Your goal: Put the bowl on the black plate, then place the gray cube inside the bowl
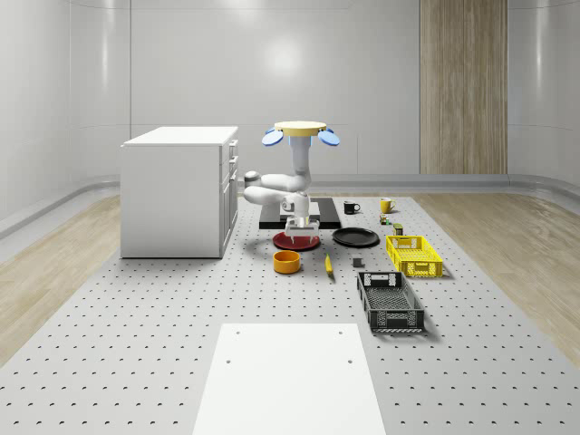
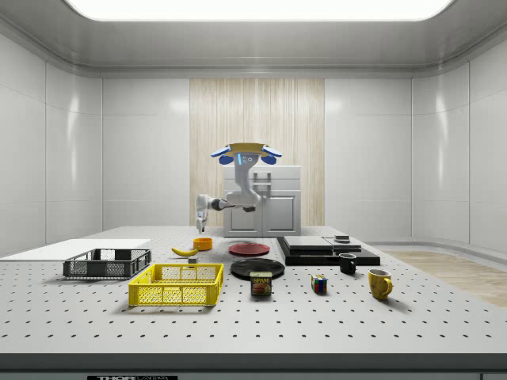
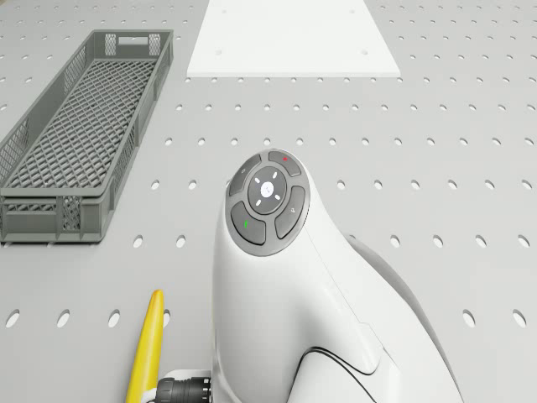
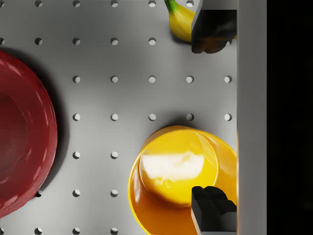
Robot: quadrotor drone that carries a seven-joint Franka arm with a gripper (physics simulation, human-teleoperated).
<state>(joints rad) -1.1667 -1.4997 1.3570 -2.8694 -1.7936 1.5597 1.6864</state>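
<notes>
You are looking at a pale, glossy-walled room with rounded corners. A vertical wood-grain panel (image 1: 462,86) is set into the far wall, right of centre. A bright ceiling light panel (image 2: 257,8) runs overhead. Light wooden flooring (image 1: 507,245) borders the grey perforated table (image 1: 136,344). On it, far left, stands a white drawer cabinet (image 1: 177,190); a white sheet (image 1: 290,376) lies near you.

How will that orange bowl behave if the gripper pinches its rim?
The bowl looks rigid and glossy, judging by its bright highlight, so a rim pinch may slip. It sits wide and low on the table, so it probably won't tip when nudged. It appears empty, so it is likely light. The gripper hangs open above it.
</notes>
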